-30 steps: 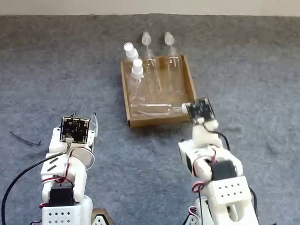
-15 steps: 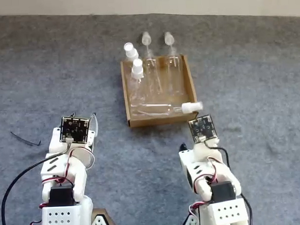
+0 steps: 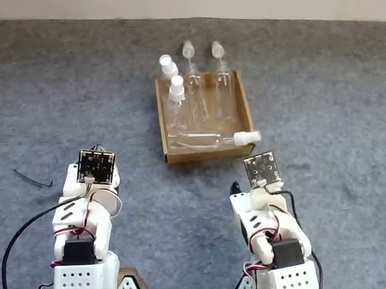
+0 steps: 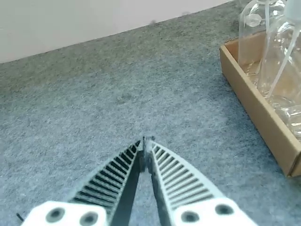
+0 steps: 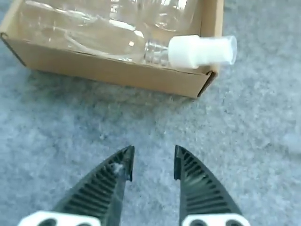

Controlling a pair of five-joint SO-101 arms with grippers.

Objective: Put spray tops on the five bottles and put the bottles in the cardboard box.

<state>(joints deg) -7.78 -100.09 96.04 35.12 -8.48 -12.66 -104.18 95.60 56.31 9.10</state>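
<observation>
We judge the packing all but done: five clear plastic bottles (image 3: 223,96) sit in the cardboard box (image 3: 200,155), four upright. The lying bottle (image 5: 94,35) rests along the near wall, its white spray top (image 5: 200,51) jutting past the box's corner. To finish well, we would nudge that cap inward gently, since the smooth round body may roll and the thin card wall may bend. Our right hand (image 5: 153,155) hangs just before the box, fingers parted moderately, holding nothing. Our left hand (image 4: 146,141), ribbed fingers closed tip to tip and empty, sits well apart over the fuzzy grey bench (image 3: 83,91)
</observation>
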